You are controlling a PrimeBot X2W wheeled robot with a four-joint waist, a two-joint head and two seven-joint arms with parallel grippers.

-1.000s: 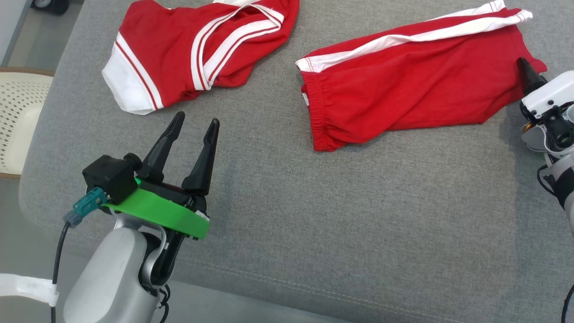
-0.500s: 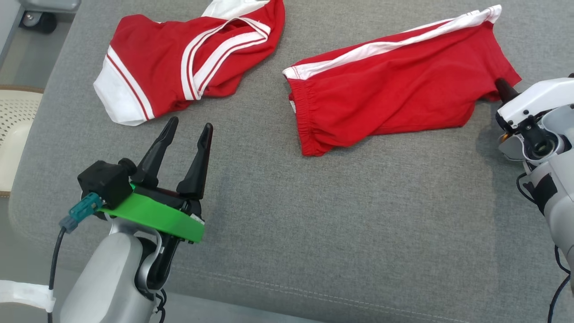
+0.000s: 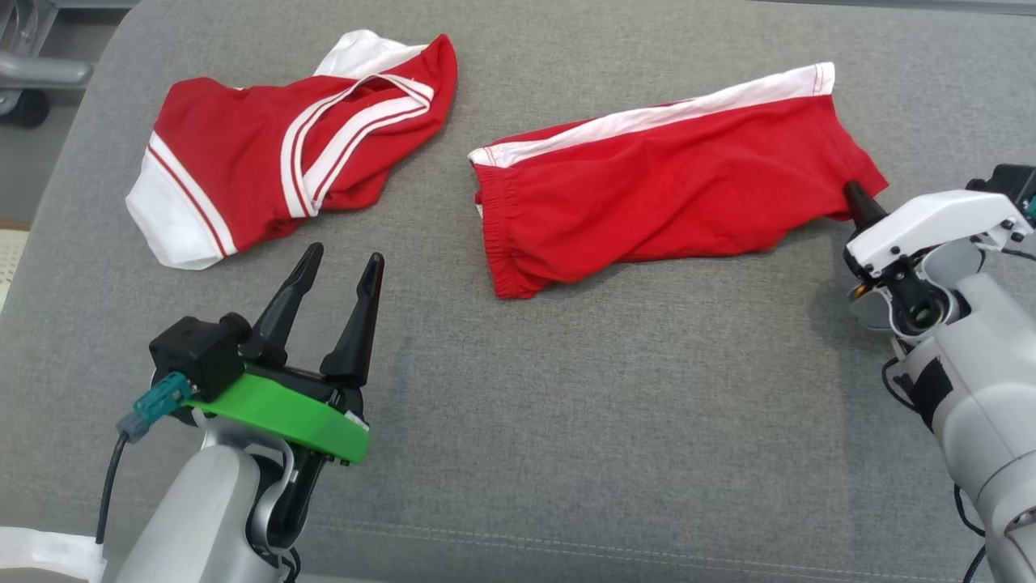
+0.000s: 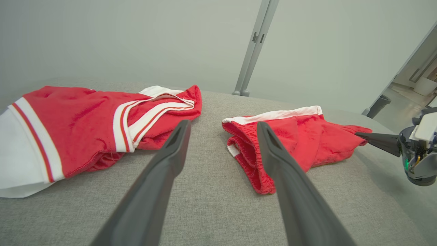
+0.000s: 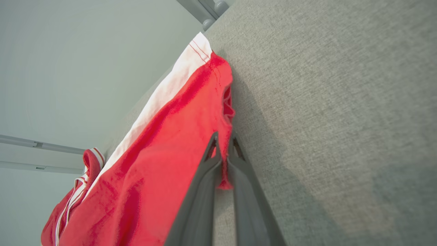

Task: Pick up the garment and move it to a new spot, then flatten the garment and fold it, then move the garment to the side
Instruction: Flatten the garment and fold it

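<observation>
Grey cushion [image 3: 615,421] carries two red garments. At the far right lie the shorts [image 3: 664,194], and the right gripper [image 3: 856,197] is clenched on their right hem corner. The shirt [image 3: 243,178] lies crumpled at the far left. Nearer than it, the left gripper [image 3: 344,257] hovers, fingers spread and empty.

- A grey woven-fabric padded surface [image 3: 615,421] spreads across the head view. A pale stitched seam [image 3: 566,546] runs along its near edge, and its upper-left corner is rounded.
- Beyond that corner lies a grey floor [image 3: 48,162], where a dark caster wheel [image 3: 28,109] sits under a grey metal frame [image 3: 40,73].
- In the left wrist view a plain, pale grey-green wall [image 4: 102,41] stands behind the surface in soft, even light.
- A grey double-tube post [image 4: 254,48] rises against that wall.
- At the far right is an opening onto a brighter room [image 4: 409,92], with a small dark bin-like object [image 4: 379,104] beside it.
</observation>
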